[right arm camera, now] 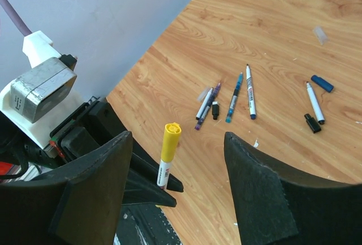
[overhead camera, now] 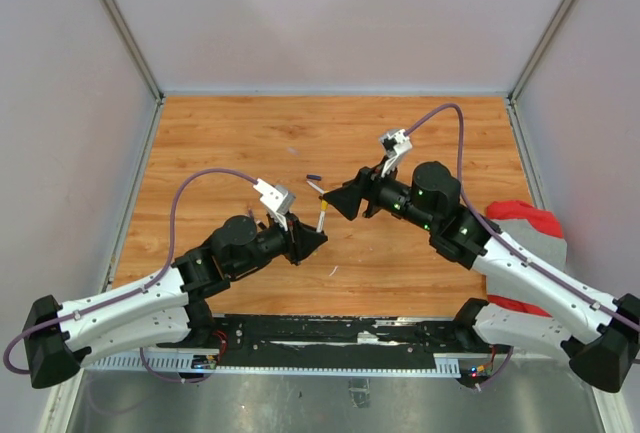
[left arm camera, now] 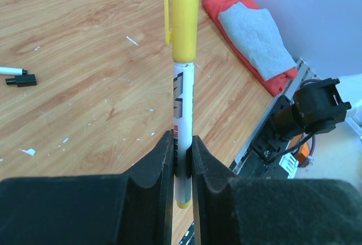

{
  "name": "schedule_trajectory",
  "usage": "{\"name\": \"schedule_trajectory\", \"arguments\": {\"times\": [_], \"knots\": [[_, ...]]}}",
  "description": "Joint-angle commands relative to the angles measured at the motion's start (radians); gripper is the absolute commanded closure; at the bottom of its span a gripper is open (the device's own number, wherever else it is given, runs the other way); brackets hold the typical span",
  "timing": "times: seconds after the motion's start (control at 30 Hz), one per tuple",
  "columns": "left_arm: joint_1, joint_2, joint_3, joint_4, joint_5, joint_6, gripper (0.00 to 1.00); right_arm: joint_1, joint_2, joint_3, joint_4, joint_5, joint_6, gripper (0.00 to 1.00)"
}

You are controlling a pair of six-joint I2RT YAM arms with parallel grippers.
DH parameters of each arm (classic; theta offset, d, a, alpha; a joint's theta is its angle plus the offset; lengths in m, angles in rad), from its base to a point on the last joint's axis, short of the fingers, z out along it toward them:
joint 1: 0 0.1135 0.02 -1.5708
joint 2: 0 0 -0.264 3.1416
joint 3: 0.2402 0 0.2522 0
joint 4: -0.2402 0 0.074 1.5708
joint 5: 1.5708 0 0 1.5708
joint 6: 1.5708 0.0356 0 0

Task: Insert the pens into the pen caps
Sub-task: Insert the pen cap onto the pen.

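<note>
My left gripper [left arm camera: 182,140] is shut on a white-barrelled pen [left arm camera: 184,100] that stands upright, its yellow cap [left arm camera: 184,18] seated on the top end. The top view shows this gripper [overhead camera: 312,238] near the table's middle with the pen [overhead camera: 321,219] sticking up. My right gripper [right arm camera: 178,140] is open and empty, its jaws wide on either side of the capped pen [right arm camera: 168,154] without touching it; it faces the left gripper from the right [overhead camera: 345,203]. Several uncapped pens [right arm camera: 234,98] lie on the wood, with a black cap [right arm camera: 215,111], another black cap [right arm camera: 311,123] and a dark blue cap [right arm camera: 322,83].
A red and grey cloth [overhead camera: 525,228] lies at the table's right edge under the right arm. A white pen [left arm camera: 11,71] and a black cap [left arm camera: 21,80] lie together on the wood. White walls enclose the table. Small white flecks dot the wood.
</note>
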Motion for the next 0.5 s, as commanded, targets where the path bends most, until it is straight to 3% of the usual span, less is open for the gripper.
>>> {"name": "schedule_trajectory", "arguments": {"times": [0.0, 0.47], "knots": [[-0.008, 0.005, 0.019, 0.036, 0.014, 0.020, 1.00, 0.010, 0.013, 0.024, 0.067, -0.037, 0.031, 0.35], [-0.009, 0.012, 0.020, 0.039, 0.030, 0.020, 1.00, 0.011, 0.095, 0.024, 0.107, -0.073, 0.074, 0.56]]}}
